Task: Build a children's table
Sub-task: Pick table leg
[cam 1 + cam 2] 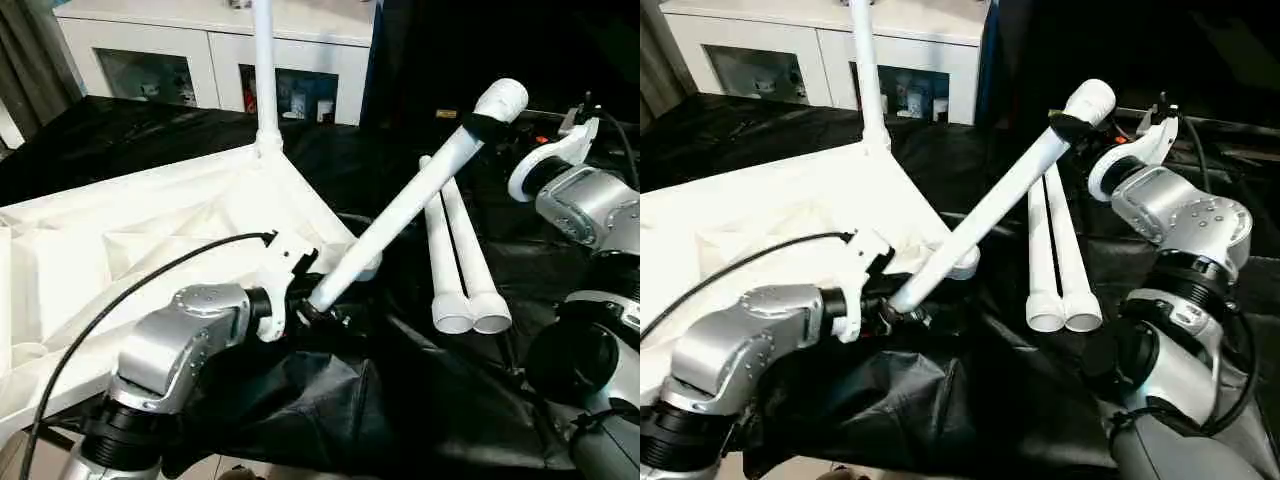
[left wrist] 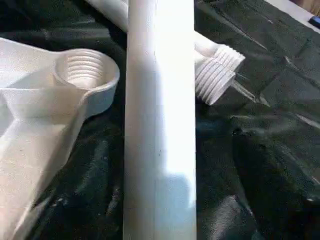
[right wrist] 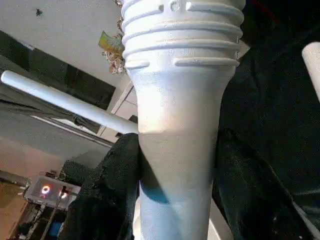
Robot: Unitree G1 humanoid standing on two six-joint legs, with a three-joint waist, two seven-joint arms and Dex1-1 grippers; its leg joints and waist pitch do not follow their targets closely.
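Note:
The children's table top lies upside down on black cloth, ribbed underside up. One white leg stands upright in its far corner socket. Another leg slants through the air from lower left to upper right. My right gripper is shut on it just below its threaded upper end, one black finger on each side. My left gripper is at the leg's lower, narrow end. That end hangs close beside the near corner's empty threaded socket.
Two more white legs lie side by side on the black cloth to the right of the held leg, threaded ends toward me. A white glass-door cabinet stands behind the table. A black cable loops over my left forearm.

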